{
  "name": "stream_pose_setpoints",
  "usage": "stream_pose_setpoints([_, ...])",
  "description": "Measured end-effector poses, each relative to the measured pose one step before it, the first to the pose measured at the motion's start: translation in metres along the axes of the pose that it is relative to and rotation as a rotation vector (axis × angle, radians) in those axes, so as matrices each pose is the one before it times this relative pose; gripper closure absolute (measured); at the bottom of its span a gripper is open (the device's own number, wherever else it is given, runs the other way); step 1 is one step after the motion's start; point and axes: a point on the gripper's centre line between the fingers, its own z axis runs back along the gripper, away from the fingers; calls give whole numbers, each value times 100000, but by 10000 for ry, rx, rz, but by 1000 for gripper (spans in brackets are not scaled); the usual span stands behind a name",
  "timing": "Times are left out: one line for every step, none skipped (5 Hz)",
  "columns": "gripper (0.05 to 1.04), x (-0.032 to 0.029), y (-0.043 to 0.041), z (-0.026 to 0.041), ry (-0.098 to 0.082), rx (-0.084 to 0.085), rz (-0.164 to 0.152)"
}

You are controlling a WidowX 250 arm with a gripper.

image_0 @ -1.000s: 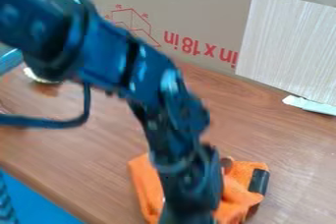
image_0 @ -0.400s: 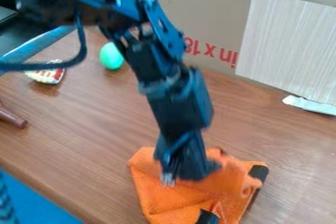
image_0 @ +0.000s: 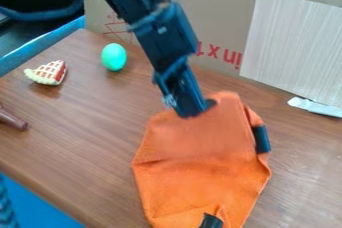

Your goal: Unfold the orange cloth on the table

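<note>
In the camera view, the black arm comes in from 11 o'clock and slants down to its end effector (image_0: 193, 111), which is clamped on the upper edge of the orange cloth (image_0: 200, 167). That edge bunches and rises in a hump just beside the grip, towards 1 o'clock, while the rest of the cloth spreads down towards 6 o'clock over the brown bench (image_0: 87, 137). One black patch (image_0: 262, 139) sits on the cloth's side at 4 o'clock from the grip, another black patch (image_0: 212, 221) near 6 o'clock, at the cloth's lower end. Well apart from the cloth, a green egg (image_0: 113, 57) lies at 10 o'clock, a toy pie slice (image_0: 49, 73) between 9 and 10, and a brown stick (image_0: 12, 120) at 9. A cardboard box (image_0: 207, 2) with red print stands behind from 11 to 2 o'clock, a pale striped panel (image_0: 294, 47) against its front. A white strip (image_0: 315, 107) lies at 3 o'clock, near the panel's foot.
</note>
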Motion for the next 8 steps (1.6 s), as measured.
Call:
stream_pose_setpoints([1015, -162, 2487, 916, -244, 128, 623])
stream_pose_setpoints([1015, -507, 2121, 521, -139, 35, 493])
stream_pose_setpoints([1015, -682, 1255, 108, 49, -20, 296])
stream_pose_setpoints([1015, -549, 756, 355, 40, -177, 178])
stream_pose_setpoints([1015, -544, 457, 1053, -92, -31, 163])
stream_pose_setpoints([1015, -995, 127, 1352, -379, 39, 145])
stream_pose_setpoints([1015, -1084, 267, 1348, -177, 122, 78])
stream_pose_setpoints([997, -1123, 672, 965, -50, 299, 281])
